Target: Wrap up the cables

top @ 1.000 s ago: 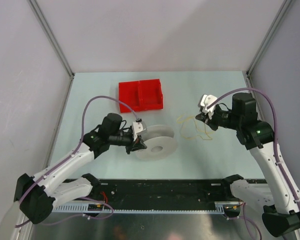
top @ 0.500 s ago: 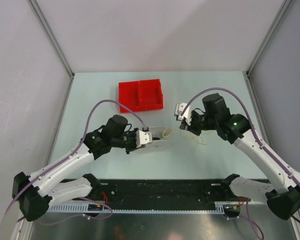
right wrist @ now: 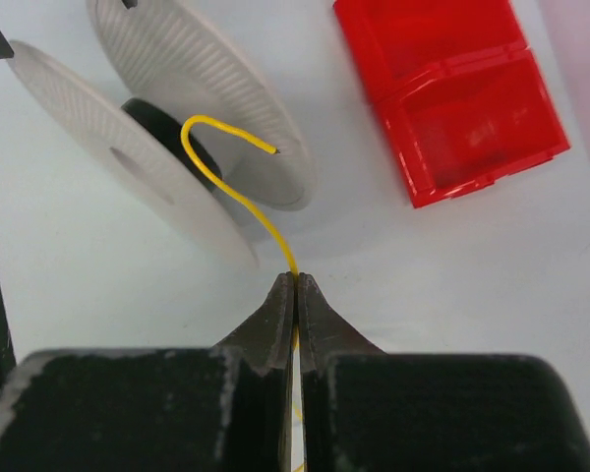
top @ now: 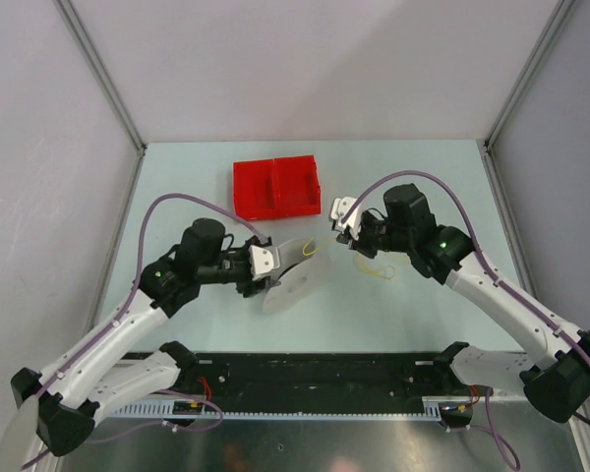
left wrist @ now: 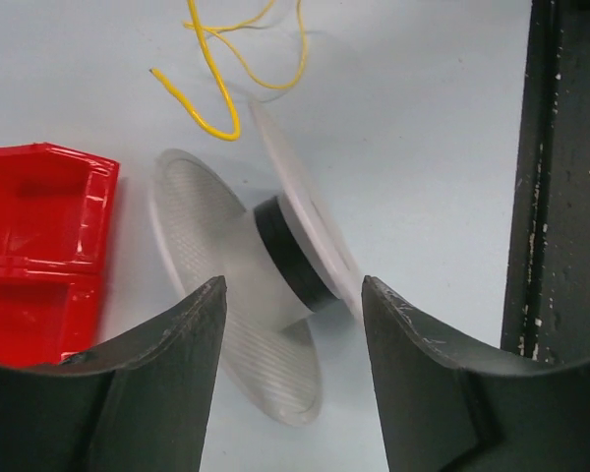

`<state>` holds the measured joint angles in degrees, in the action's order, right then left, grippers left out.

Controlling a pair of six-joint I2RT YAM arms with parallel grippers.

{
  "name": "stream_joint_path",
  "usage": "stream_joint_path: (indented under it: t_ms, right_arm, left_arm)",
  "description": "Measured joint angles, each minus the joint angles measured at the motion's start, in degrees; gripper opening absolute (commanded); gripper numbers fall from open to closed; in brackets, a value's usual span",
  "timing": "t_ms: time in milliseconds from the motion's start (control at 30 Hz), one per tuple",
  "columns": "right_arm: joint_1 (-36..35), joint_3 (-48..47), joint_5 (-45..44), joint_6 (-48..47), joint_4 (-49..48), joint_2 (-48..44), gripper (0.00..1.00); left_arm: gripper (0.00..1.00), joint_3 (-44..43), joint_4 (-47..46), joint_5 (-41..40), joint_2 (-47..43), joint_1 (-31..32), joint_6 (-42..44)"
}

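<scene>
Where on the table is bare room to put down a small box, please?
Free: the table left of the red tray, and the far right corner behind the right arm. Crowded: the middle, where spool, yellow wire, left gripper and right gripper meet.

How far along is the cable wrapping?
Done: nothing wound; the black hub looks bare. In hand: right tool pinches the yellow cable, its hooked end at the spool; left tool stands open around it. Left: all the winding; loose loops lie on the table.
</scene>
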<state>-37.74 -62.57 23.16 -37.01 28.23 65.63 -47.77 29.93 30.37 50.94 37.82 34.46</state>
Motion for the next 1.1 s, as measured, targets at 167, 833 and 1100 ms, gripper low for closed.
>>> stream_joint_path:
  t_ms: [167,833,1100]
  right_arm:
    - [0.68,0.00,0.85,1.05,-3.96,0.00,0.00]
    - [-1.60,2.82,5.44,-1.18,-6.34,5.55,0.00]
    - [-5.75,5.18,5.31,0.15,-5.68,4.09,0.00]
  left_arm:
    - [0.65,-1.07,-0.13,0.17,0.20,-1.27,-1.29]
    - [0.54,0.55,0.22,2.64,-4.87,-12.90,-6.97]
    - [0.20,2.25,0.85,6.43,3.56,-13.11,-1.46]
